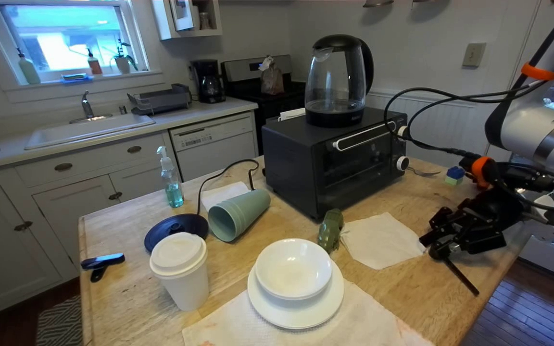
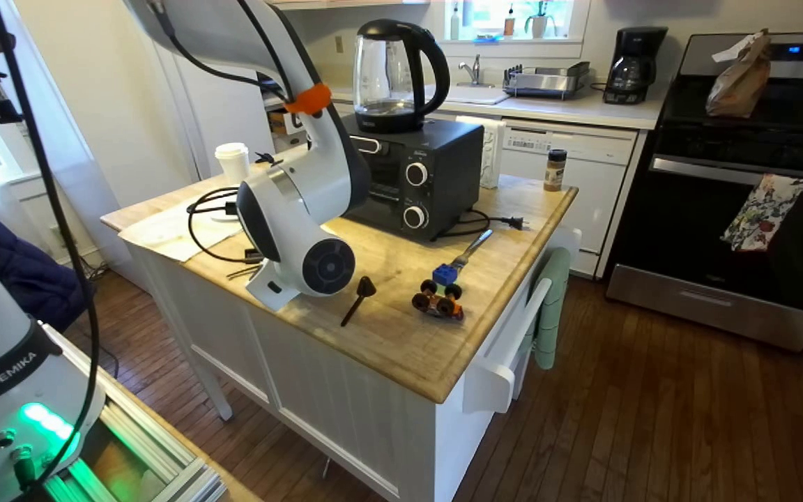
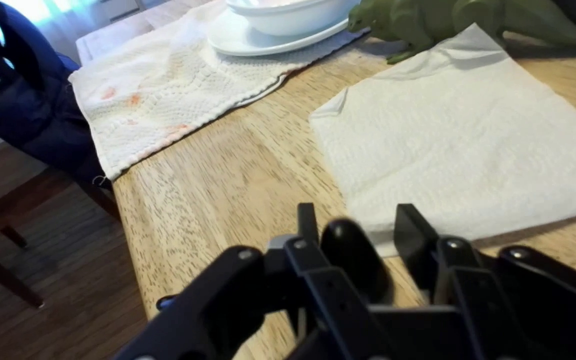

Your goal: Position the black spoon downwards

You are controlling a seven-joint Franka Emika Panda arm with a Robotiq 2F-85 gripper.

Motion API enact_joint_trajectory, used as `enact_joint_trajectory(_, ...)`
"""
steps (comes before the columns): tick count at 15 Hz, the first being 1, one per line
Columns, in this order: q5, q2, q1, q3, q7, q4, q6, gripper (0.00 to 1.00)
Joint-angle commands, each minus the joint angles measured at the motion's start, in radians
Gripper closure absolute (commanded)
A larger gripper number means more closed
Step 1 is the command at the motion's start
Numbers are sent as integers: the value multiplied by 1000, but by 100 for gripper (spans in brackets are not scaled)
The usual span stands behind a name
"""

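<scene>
The black spoon lies near the table edge. Its thin straight handle [image 1: 462,277] sticks out below the gripper toward the edge in an exterior view. Thin dark lengths beside the wrist [image 2: 242,270] look like the handle in an exterior view. In the wrist view a rounded black end [image 3: 355,260], seemingly its bowl, stands between the fingers, close to the left finger, with a gap to the right one. My gripper [image 3: 359,215] is open around it, low over the table; it also shows in an exterior view [image 1: 430,244]. Whether a finger touches the spoon I cannot tell.
A white napkin [image 3: 468,135] lies just ahead of the fingers. Beyond are a green toy dinosaur [image 3: 433,22], a white plate [image 3: 233,42] and a toaster oven [image 1: 330,158] bearing a kettle. A shorter dark utensil [image 2: 366,287] and a toy car [image 2: 436,301] lie beside the arm.
</scene>
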Motion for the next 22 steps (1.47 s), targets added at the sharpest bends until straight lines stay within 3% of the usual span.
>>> enact_joint_trajectory(1, -1, 42, 2, -17, -42, 28, -32, 24)
enact_joint_trajectory(4, -7, 43, 3, -24, -56, 27, -40, 18)
enact_joint_trajectory(8, -22, 4, 11, -42, -64, 23, -18, 0)
enact_joint_trajectory(12, -83, -79, 49, -66, -3, 17, 58, 0)
enact_joint_trajectory(17, -322, -227, 115, -72, 157, 3, 184, 0)
enact_joint_trajectory(22, -611, -341, 174, -21, 323, -5, 300, 0)
